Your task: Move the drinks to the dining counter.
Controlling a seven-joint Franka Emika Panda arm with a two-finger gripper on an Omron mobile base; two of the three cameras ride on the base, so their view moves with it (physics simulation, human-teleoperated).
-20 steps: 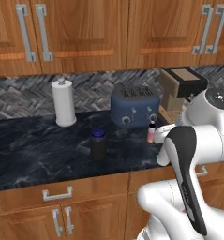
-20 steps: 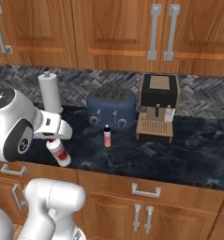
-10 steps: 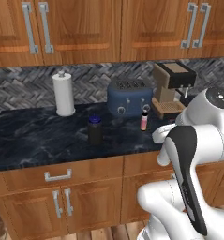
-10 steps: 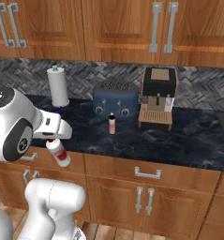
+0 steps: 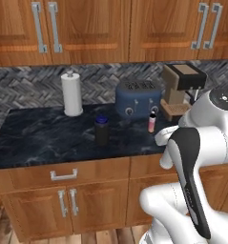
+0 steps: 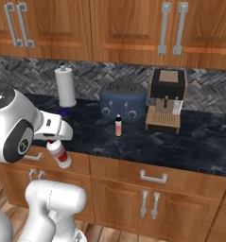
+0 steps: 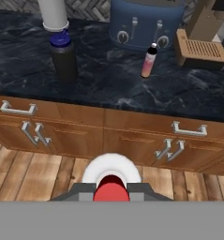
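Gripper [image 6: 54,143] is clamping the slim white bottle with the red cap [image 6: 59,153], which is hanging tilted below the hand, out in front of the wooden cabinet fronts [image 6: 147,198] and off the marbled countertop [image 6: 195,146]. In the hand view the same bottle [image 7: 111,180] is showing end-on between the finger tips, red cap toward the camera, with plank floor [image 7: 48,173] beneath it rather than stone.

Two other drinks are waiting on that countertop: the squat black bottle with the blue cap [image 5: 101,130] is standing upright near the front edge, and the tiny pink-and-white bottle [image 5: 152,123] is standing just in front of the blue toaster [image 5: 138,98], beside the coffee machine [image 5: 181,88]. A paper towel roll [image 5: 71,94] is standing toward the back, well apart from both.

Main risk, as I judge it, is the carried bottle slipping: it is being held tilted over open floor, and any jolt from the base driving could be working it loose. A drop here would be landing on the planks, not on a surface. Swinging the arm low past the cabinet handles [image 7: 187,129] could also be knocking the bottle. No sink-fitted counter is appearing, so the carry probably has a long way to go.
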